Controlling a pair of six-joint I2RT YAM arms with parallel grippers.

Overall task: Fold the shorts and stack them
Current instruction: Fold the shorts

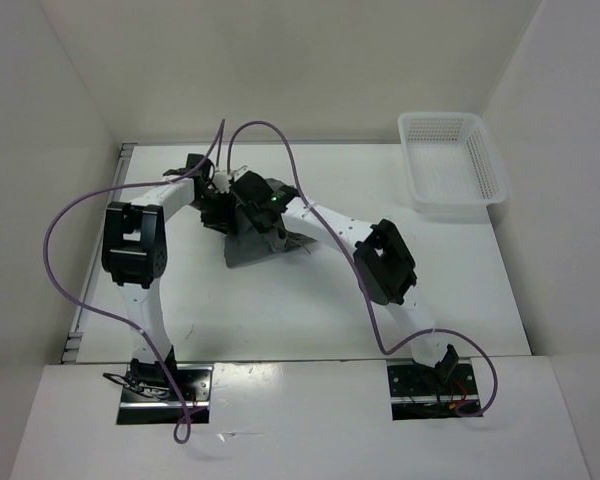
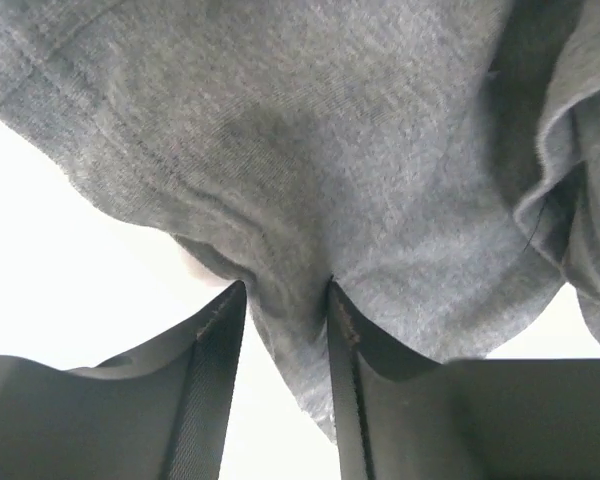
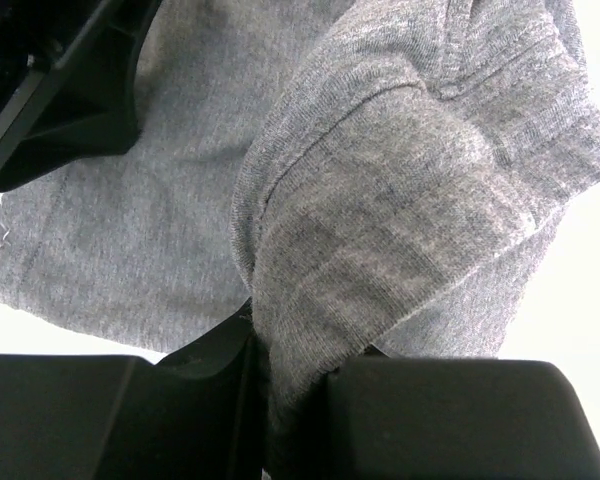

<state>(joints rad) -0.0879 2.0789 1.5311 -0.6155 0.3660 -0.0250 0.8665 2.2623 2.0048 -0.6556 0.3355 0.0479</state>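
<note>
I'm looking at the shorts [image 1: 252, 246] in the top view. They're sitting as a bunched grey heap on the table [image 1: 310, 310], a little toward 11 o'clock from its centre. Both arms are reaching in over the heap from either side and meeting just beside each other over its left part.

The left gripper [image 2: 285, 290] is opening at the shorts. In its wrist view the two dark fingers [image 2: 216, 335] are standing apart around a narrow tuck of grey knit, with the cloth fanning out wide toward 12 o'clock and a thin tail hanging between the fingers toward 6. A stitched hem is running across the fabric from 10 o'clock down toward the fingers. White table is showing at 9 o'clock and a sliver at 4.

The right gripper [image 3: 290, 350] is clamping the shorts. A thick rolled fold is rising from between its fingers toward 1 o'clock, with a flatter layer lying behind it at 10 o'clock. The black shape at 11 o'clock in that view is looking like part of the other arm — I can't tell which part.

The white mesh basket [image 1: 454, 207] is sitting at 2 o'clock on the table, well apart from the shorts. Purple cables [image 1: 60, 262] are looping off both arms.
</note>
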